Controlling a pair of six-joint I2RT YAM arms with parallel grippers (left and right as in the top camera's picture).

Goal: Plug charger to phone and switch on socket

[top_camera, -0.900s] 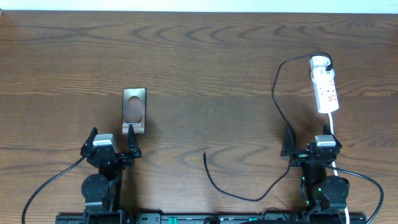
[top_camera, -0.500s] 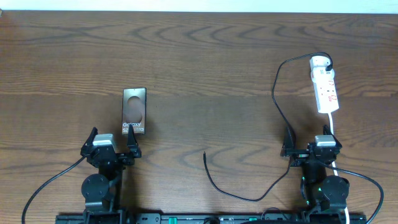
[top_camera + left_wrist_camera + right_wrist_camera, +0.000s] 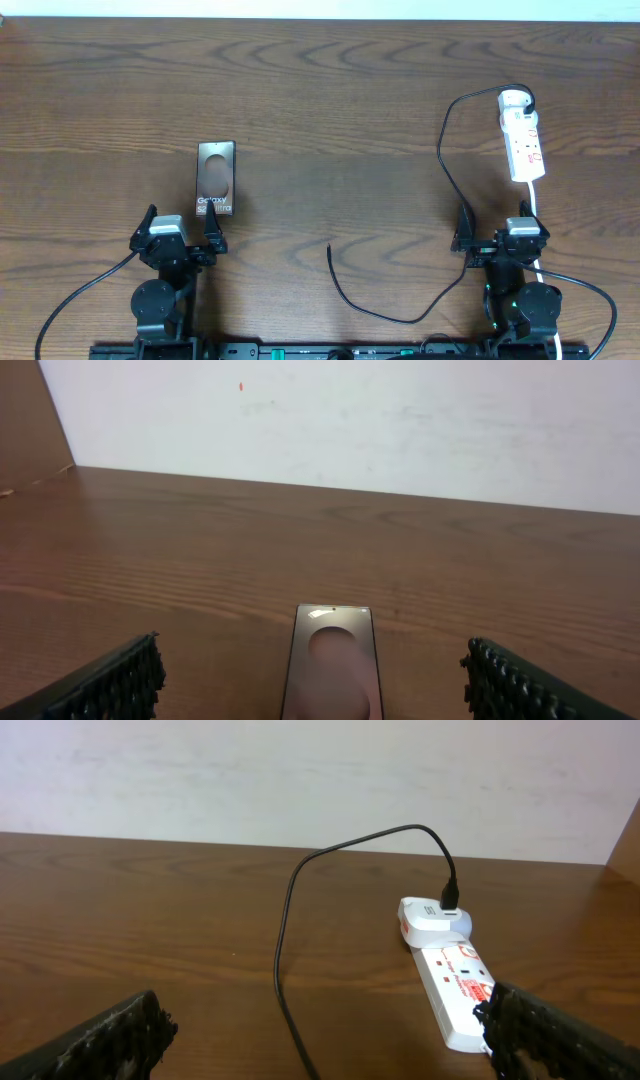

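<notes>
Table (image 3: 320, 80) first, since it's the big thing: dark wood, and nothing on it is in hand yet, so I'd call this the very start, with grabbing the cable's free end as the step to get right. Taking the phone (image 3: 215, 178) as the reference point, the left gripper (image 3: 181, 224) sits just on the robot's side of it with its jaws spread wide and empty, and the left wrist view looks straight down the phone's length between the two pads. The right gripper (image 3: 503, 228) is well off to the phone's right, also wide open and empty. The socket (image 3: 522, 135) lies even further right of the phone and a bit further back, with the charger (image 3: 440, 150) already plugged into its rounded end. From there the cable loops round toward the robot, and its plug tip (image 3: 329, 247) ends up right of the phone and nearer the robot, well apart from it. My take: pinch the cable just behind that tip so the tip pokes out straight, and let the left gripper steady the phone while the plug goes in (can't see the port from here, so check which end). Watch the slack too, as a tug could drag the socket.
</notes>
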